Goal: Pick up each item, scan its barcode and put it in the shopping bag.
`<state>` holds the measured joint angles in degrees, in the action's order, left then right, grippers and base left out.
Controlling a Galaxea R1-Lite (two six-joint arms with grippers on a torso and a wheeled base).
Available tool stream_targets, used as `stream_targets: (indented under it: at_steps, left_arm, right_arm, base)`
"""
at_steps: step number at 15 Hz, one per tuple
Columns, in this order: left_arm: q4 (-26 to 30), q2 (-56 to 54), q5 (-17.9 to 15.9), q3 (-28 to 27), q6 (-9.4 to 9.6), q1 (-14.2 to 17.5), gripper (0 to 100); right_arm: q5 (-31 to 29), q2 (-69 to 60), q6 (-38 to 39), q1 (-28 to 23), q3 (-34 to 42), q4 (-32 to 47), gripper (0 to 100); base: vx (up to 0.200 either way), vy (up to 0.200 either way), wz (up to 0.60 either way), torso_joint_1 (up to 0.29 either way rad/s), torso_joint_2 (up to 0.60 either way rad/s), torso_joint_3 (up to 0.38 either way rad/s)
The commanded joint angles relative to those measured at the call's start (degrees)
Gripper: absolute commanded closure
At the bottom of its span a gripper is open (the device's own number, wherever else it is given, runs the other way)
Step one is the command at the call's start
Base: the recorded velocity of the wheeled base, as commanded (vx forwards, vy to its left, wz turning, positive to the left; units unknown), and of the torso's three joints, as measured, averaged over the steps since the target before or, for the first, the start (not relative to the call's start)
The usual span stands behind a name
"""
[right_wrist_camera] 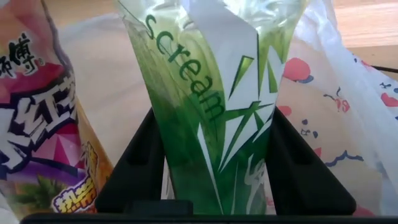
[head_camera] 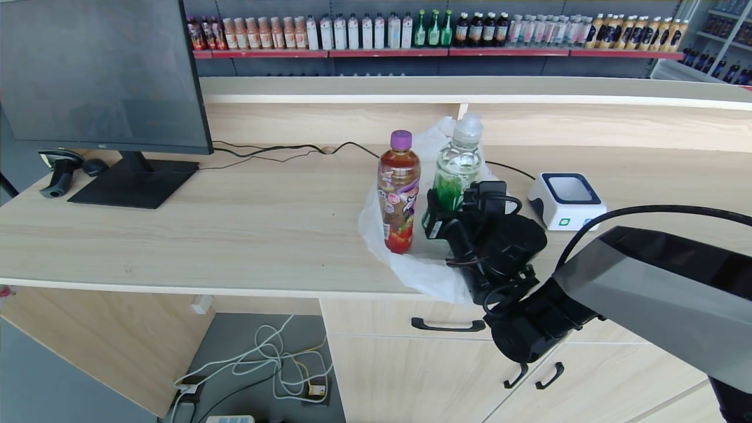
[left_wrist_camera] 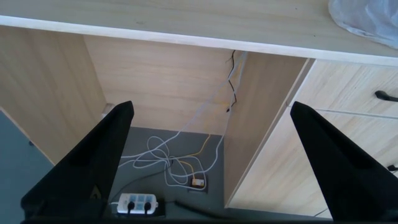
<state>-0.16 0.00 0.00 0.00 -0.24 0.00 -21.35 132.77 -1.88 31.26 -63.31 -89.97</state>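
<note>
Right gripper [right_wrist_camera: 217, 162]: fingers clamped on green-label bottle [head_camera: 459, 164].
Tea bottle [head_camera: 399, 191]: just beside those fingers, on shopping bag [head_camera: 423, 267].
Left gripper [left_wrist_camera: 211, 109]: fingers apart.

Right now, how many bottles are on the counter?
2: the purple-capped bottle stands on the white bag; the green-labelled bottle stands beside it, in the right gripper.

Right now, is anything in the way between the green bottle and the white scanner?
Yes, partly: the right gripper's own body. The green bottle, in the right gripper, stands on the bag; the gripper's body, part of the bag, counter and a thin cable lie between it and the white scanner. The tea bottle is on its other side.
</note>
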Motion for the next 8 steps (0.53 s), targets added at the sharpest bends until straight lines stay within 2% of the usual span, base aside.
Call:
stream_targets:
  at_steps: [1, 7, 8]
  left_arm:
    - [-0.1, 0.0, 0.0, 0.0, -0.02, 0.0, 0]
    - [-0.2, 0.0, 0.0, 0.0, -0.02, 0.0, 0]
    - [-0.2, 0.0, 0.0, 0.0, -0.02, 0.0, 0]
  right_arm:
    - [-0.3, 0.2, 0.0, 0.1, 0.1, 0.0, 100]
    - [-1.0, -0.6, 0.6, 0.1, 2.2, 0.0, 100]
    - [-0.9, -0.6, 0.6, 0.3, 2.3, 0.0, 0]
  base:
    - [0.000, 0.000, 0.00, 0.000, 0.00, 0.000]
    - [0.000, 0.000, 0.00, 0.000, 0.00, 0.000]
    - [0.000, 0.000, 0.00, 0.000, 0.00, 0.000]
